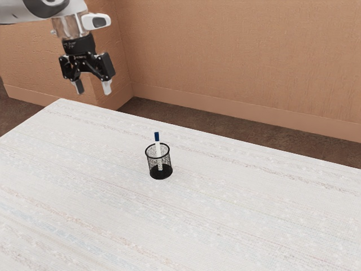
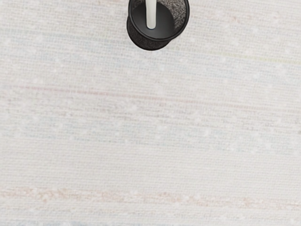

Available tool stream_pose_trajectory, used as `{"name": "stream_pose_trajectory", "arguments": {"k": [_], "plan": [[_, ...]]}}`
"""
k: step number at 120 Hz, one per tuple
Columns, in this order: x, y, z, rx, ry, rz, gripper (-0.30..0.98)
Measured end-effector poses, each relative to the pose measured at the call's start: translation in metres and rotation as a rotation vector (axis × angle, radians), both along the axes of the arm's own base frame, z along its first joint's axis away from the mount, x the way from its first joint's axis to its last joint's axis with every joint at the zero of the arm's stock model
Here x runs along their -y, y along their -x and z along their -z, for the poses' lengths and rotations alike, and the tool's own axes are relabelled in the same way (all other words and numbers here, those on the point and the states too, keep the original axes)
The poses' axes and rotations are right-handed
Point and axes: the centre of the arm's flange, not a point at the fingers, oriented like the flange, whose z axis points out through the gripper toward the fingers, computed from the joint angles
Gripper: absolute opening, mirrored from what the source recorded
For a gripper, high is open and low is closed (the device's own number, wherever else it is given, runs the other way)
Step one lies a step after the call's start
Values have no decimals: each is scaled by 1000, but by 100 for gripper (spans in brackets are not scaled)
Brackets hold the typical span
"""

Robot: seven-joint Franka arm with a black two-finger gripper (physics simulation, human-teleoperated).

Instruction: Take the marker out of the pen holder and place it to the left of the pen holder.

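Marker (image 1: 158, 148) upright in the pen holder (image 1: 161, 174), jaws wide apart above

The marker stands inside the pen holder with its blue end (image 1: 157, 136) up, over the rim. The holder's wall keeps it from falling, and its tilt is slight. This raised end seems to be the natural place for grasping, from above. The jaws stand wide and hold nothing; they are high and well apart from the holder, pointing down, so probably the approach must come first.

In the exterior view, the dark mesh partly veils the white lower part of the marker. In the wrist view, its upper part is cut off by the picture's edge, and also some of the rim. Whether the marker touches the rim, I cannot tell surely.
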Motion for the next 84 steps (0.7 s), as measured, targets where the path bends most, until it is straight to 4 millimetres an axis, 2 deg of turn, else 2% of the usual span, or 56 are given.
{"name": "stream_pose_trajectory", "arguments": {"k": [9, 13, 20, 28, 34, 42, 49, 59, 72, 84], "plan": [[2, -4, 7, -10, -9, -5, 69], [2, -14, 22, -34, -11, -8, 69], [3, -40, 66, -90, -17, -13, 69], [20, -69, 125, -154, -24, 6, 69], [30, -84, 157, -175, -31, 15, 69], [36, -100, 190, -174, -38, 15, 69], [33, -107, 208, -155, -43, 4, 69], [15, -118, 233, -107, -56, -37, 69], [0, -136, 250, -23, -71, -71, 69], [5, -152, 258, 39, -78, -70, 69]]}}
